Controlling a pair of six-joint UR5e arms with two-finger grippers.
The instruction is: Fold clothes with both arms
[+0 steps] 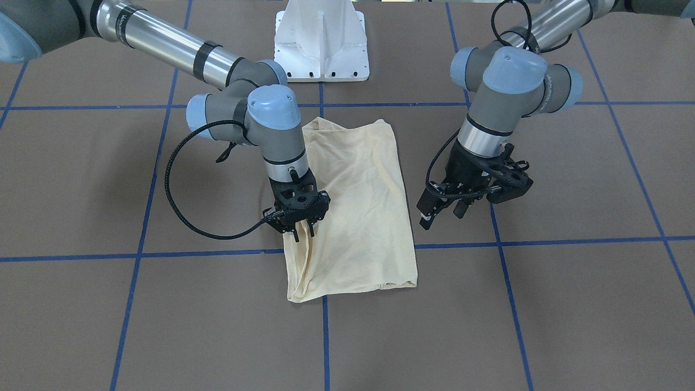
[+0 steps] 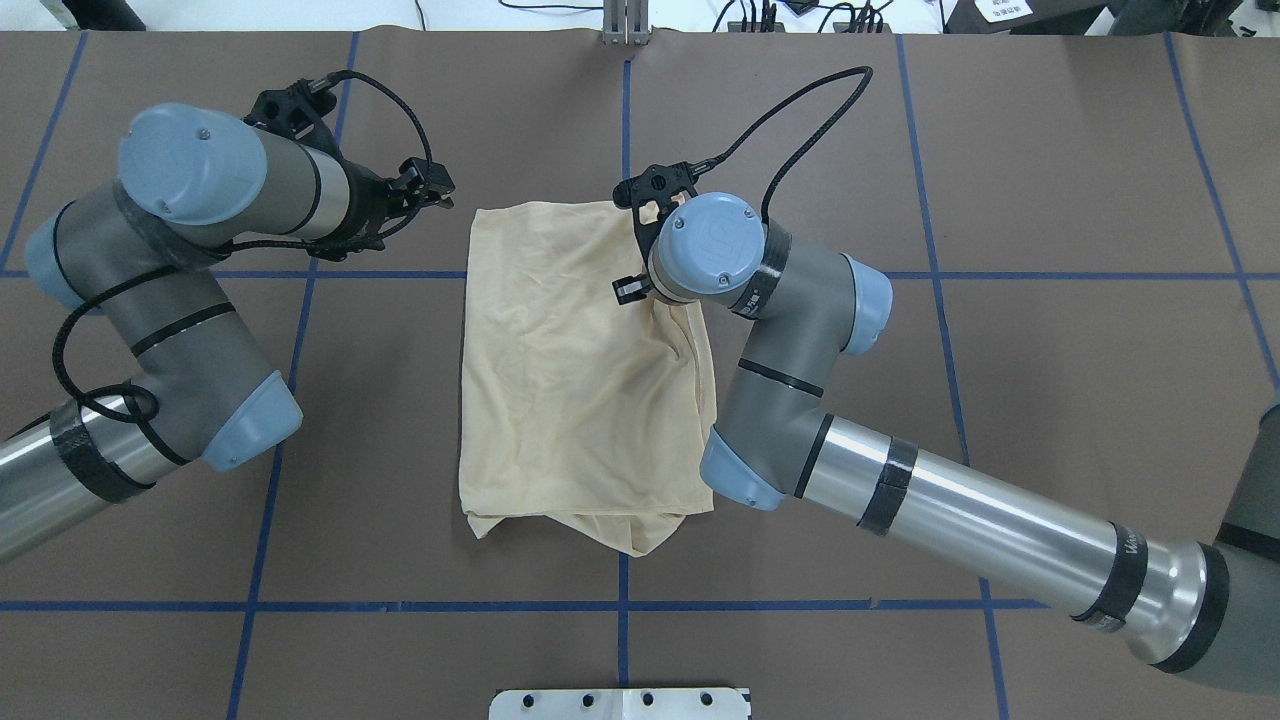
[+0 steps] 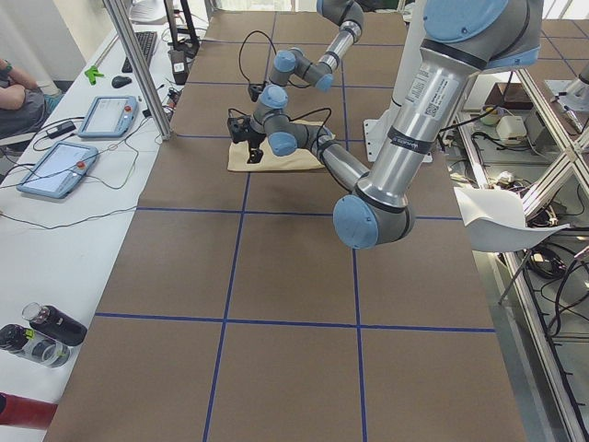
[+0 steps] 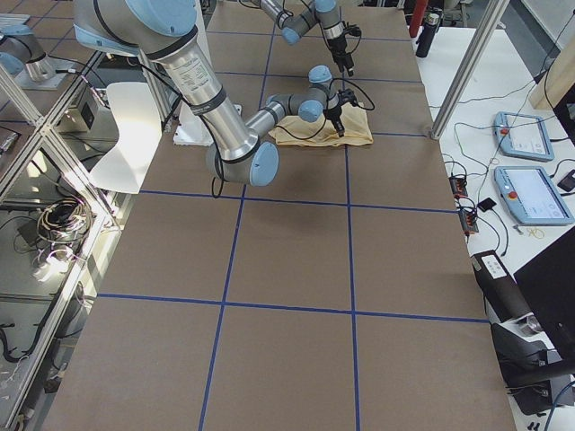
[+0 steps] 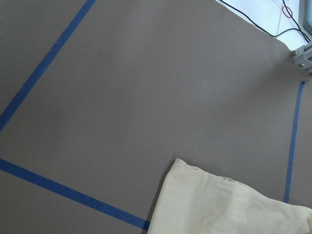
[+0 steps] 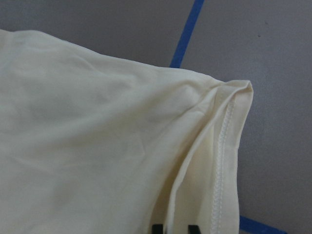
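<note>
Robot-side edge of the surface (image 2: pixel 1050 400): white pedestal base (image 2: pixel 620 703), mid-edge.

Centre of the surface: the shirt (image 2: pixel 570 400) lies folded into a rough rectangle, long axis running from the robot-side edge toward the far edge. It sits astride the central one of the blue tape lines (image 2: pixel 800 605). Its robot-side end is uneven, with an under layer protruding. The cloth is creased.

Right long edge of the shirt, toward the far end: the right arm (image 2: pixel 960 520) reaches in, and the right tool (image 1: pixel 304 232) points down at a slant. It is closing on a fold, and the fabric still lies on the table beneath it.

Beyond the shirt's far left corner: the left arm (image 2: pixel 170 320) holds the left tool (image 1: pixel 442 213) above bare surface. It is clear of the cloth, with fingers apart and nothing between them.
</note>
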